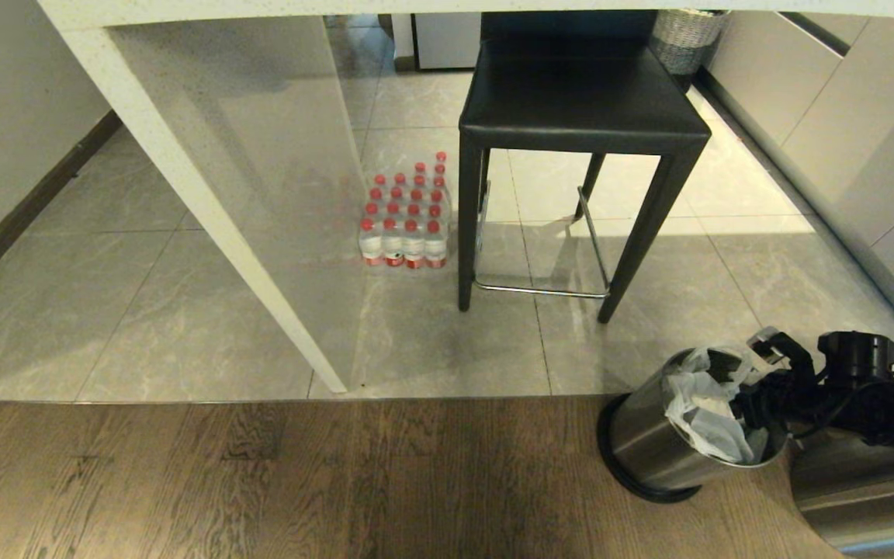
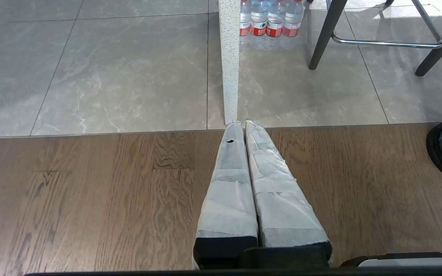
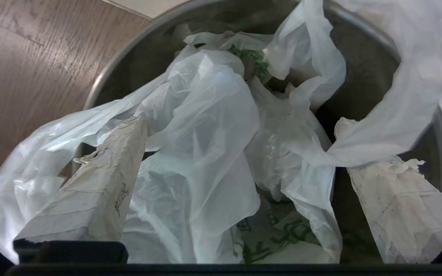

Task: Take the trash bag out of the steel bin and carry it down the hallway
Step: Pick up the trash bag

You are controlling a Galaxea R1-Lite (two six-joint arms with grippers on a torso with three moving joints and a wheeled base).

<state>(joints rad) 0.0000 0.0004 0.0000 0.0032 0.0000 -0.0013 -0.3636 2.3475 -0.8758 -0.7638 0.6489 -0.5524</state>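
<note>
Trash bag (image 3: 213,126) bunched between wide-spread right jaws, inside steel bin (image 3: 363,76)

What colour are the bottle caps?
Red; the bottle caps show best in the head view.

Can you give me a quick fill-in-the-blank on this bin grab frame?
1. The right gripper reaches into the steel bin with its jaws ____.
2. The trash bag carries ____ print.
3. The left gripper hangs over the ____ floor, jaws together.
4. The bottles' caps are ____.

Missing: open; green; wooden; red
</note>
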